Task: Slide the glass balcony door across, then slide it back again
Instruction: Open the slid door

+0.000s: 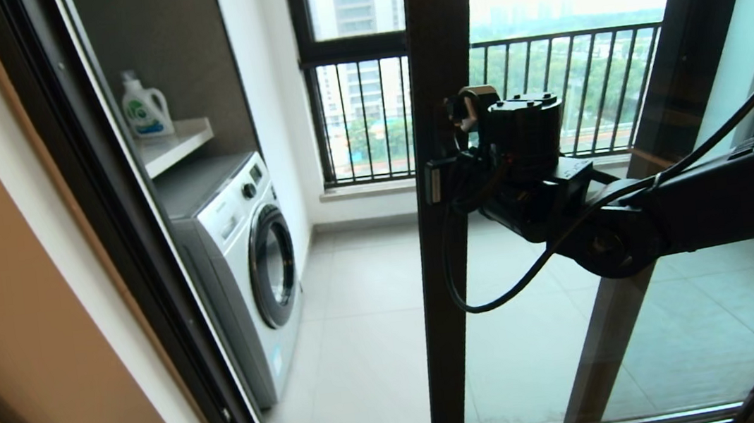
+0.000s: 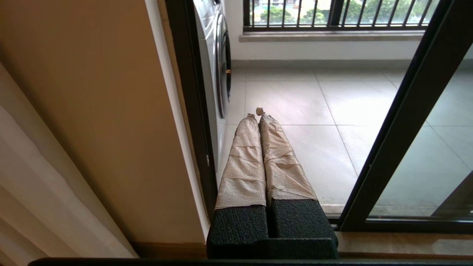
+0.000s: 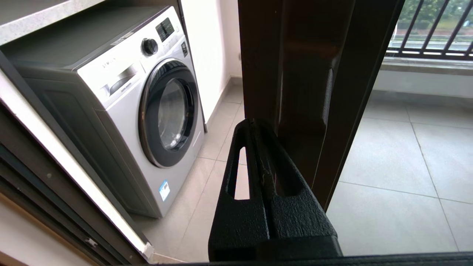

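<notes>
- Glass balcony door (image 1: pixel 446 161): its dark brown upright frame edge stands in the middle of the head view, with the doorway open to its left and its glass pane running off to the right.
- Right gripper (image 3: pixel 255 127): the arm reaches in from the right, in front of the pane, and brings the gripper up to the door's frame edge at about mid-height.
- In the right wrist view the black fingers (image 3: pixel 236 162) lie pressed together with no gap at the tips, holding nothing between them; the frame edge sits just beside them, and the tips are at or touching the frame. Whether they truly press on it I cannot tell.
- Left gripper (image 2: pixel 258 115): hangs low near the doorway's left side, well apart from the door's edge; its tape-wrapped fingers (image 2: pixel 244 162) are closed against each other and grasp nothing.
- Washing machine (image 1: pixel 240 255): stands on the balcony to the left, beyond the opening, under a shelf (image 1: pixel 174 146) that carries a white detergent bottle (image 1: pixel 144 109).
- Railing (image 1: pixel 569 90): black vertical bars run across the far side of the balcony, seen through the pane.
</notes>
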`<state>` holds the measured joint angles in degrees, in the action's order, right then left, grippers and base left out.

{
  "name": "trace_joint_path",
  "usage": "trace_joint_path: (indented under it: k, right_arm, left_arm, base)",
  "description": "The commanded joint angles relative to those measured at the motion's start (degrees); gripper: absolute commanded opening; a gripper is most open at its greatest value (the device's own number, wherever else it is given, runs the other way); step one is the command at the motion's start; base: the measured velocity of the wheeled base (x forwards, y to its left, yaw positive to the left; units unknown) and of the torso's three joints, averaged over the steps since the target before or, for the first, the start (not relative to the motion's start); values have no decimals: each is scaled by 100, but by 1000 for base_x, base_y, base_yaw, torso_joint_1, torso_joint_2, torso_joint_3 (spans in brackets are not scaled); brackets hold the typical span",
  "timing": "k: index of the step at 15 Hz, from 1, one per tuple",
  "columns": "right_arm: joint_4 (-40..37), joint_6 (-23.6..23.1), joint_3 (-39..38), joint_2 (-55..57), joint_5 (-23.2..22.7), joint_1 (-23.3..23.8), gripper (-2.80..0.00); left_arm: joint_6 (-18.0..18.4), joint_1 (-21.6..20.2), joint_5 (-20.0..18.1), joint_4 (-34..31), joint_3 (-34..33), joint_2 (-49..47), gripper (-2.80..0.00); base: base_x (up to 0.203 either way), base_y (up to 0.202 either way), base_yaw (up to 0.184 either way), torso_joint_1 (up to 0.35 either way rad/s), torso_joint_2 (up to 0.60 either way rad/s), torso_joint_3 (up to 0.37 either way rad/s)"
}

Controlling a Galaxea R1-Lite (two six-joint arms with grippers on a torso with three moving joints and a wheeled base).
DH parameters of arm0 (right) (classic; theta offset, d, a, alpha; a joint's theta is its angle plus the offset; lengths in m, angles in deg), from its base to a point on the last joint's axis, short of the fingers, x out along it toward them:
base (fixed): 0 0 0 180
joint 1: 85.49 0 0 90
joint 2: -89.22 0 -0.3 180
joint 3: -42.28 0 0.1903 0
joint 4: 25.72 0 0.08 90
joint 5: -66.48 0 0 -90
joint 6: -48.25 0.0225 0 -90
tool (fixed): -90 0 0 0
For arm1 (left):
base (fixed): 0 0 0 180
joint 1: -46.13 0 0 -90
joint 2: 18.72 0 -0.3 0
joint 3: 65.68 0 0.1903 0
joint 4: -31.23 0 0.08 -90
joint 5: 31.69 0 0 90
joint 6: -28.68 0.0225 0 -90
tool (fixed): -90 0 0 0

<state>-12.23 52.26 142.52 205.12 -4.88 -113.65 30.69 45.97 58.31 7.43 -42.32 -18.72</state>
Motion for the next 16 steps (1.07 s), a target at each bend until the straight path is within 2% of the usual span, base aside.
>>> trace_joint_path:
  k: [1,10,16]
  right_arm:
    - [24,-5,-32,-49,34,38,-280]
    - [41,-76,-102,-111,37,112,-280]
    - [41,-93,-93,-110,25,450,-280]
  left_arm:
    - [1,-2,0,0,0,-9,-280]
    - [1,-2,0,0,0,-9,-280]
    - [1,-2,0,0,-4,-9,-280]
  base:
    - [0,0,0,0,0,0]
    - [0,0,0,0,0,0]
    - [0,0,0,0,0,0]
